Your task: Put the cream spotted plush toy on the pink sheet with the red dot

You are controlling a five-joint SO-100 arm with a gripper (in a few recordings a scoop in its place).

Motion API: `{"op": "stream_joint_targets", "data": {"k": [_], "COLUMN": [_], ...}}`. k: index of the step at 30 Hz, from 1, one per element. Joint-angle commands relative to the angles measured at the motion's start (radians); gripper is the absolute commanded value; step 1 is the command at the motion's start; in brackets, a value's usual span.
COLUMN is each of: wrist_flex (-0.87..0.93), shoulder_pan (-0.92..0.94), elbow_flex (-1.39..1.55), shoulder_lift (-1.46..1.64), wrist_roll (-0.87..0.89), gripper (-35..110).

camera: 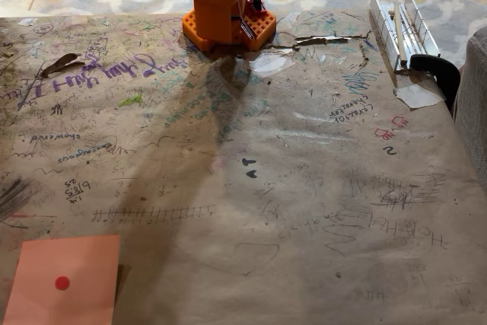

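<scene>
At the lower left of the fixed view your target lies bare: the pink sheet with the red dot point(62, 281) is flat on the scribbled brown paper table cover point(304, 188), nothing on it. The cream spotted plush toy is not to be seen on the table here, so I judge the placing step unfinished; you will need to bring the toy over the sheet and lower it onto the dot. At top centre stands the orange arm base point(224, 5). Whether the gripper is open or holding anything, you cannot tell from this frame. At upper right lies a black clamp point(407, 32).
</scene>
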Motion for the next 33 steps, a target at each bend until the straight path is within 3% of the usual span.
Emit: {"op": "stream_joint_targets", "data": {"k": [1, 14, 27, 31, 33], "wrist_flex": [-0.058, -0.043, -0.077, 0.060, -0.138], "shoulder_pan": [0.032, -0.058, -0.103, -0.055, -0.052], "elbow_flex": [-0.077, -0.264, -0.195, 0.005, 0.416], "shoulder_lift": [0.051, 0.060, 0.060, 0.060, 0.060], "wrist_roll": [-0.129, -0.181, -0.141, -0.107, -0.310], "gripper": [0, 0, 0, 17, 31]}}
